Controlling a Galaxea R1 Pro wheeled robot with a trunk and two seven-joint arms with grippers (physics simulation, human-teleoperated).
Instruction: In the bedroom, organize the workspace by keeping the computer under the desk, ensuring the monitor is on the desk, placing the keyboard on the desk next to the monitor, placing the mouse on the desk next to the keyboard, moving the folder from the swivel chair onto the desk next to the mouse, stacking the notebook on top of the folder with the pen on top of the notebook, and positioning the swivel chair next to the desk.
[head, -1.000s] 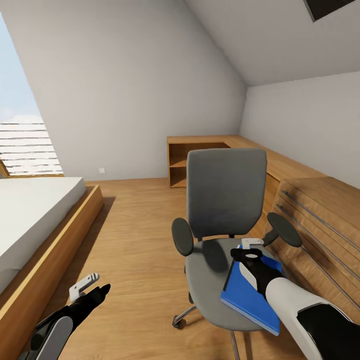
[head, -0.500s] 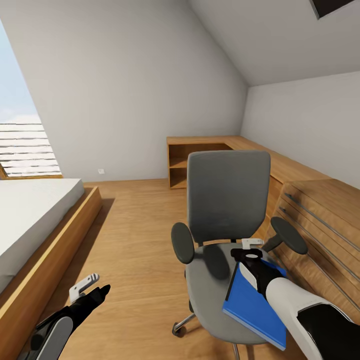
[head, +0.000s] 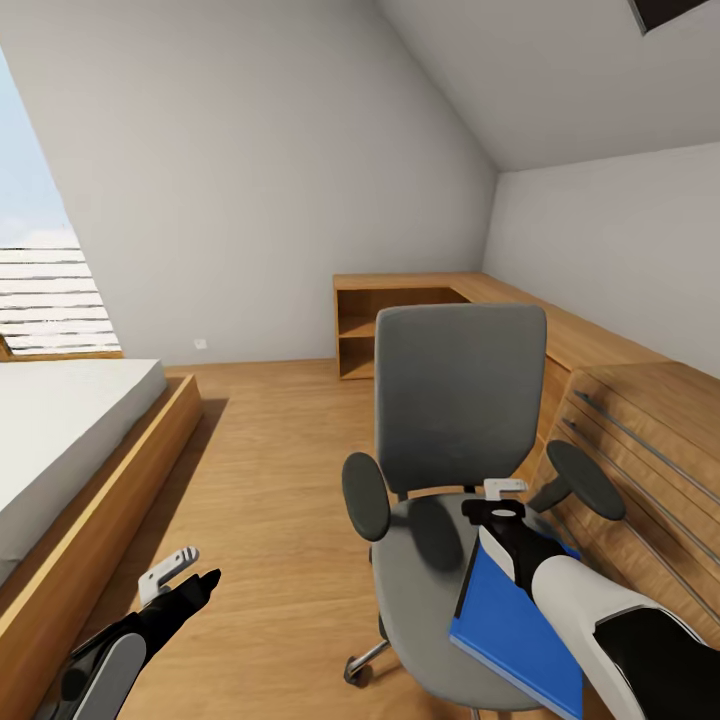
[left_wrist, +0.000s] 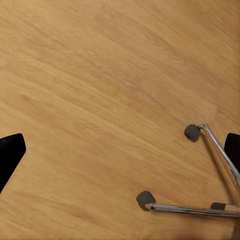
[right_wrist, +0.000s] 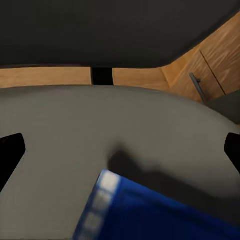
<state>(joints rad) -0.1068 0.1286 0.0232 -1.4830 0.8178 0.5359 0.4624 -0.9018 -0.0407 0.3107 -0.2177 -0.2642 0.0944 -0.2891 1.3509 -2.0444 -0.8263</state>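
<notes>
My right gripper (head: 503, 500) is open above the folder (head: 510, 625), which lies on the swivel chair (head: 450, 470), while my left gripper (head: 180, 575) hangs open over the floor.

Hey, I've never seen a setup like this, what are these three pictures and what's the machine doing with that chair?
It's a simulated two-armed robot in a bedroom. The big picture looks down from its head; the other two come from cameras near each wrist. The right gripper reaches over the swivel chair, above the blue folder on the grey seat; it is not holding the folder. The left gripper hangs over the wooden floor, its jaws apart and holding nothing. Its wrist camera sees the chair's chrome legs and casters.
</notes>
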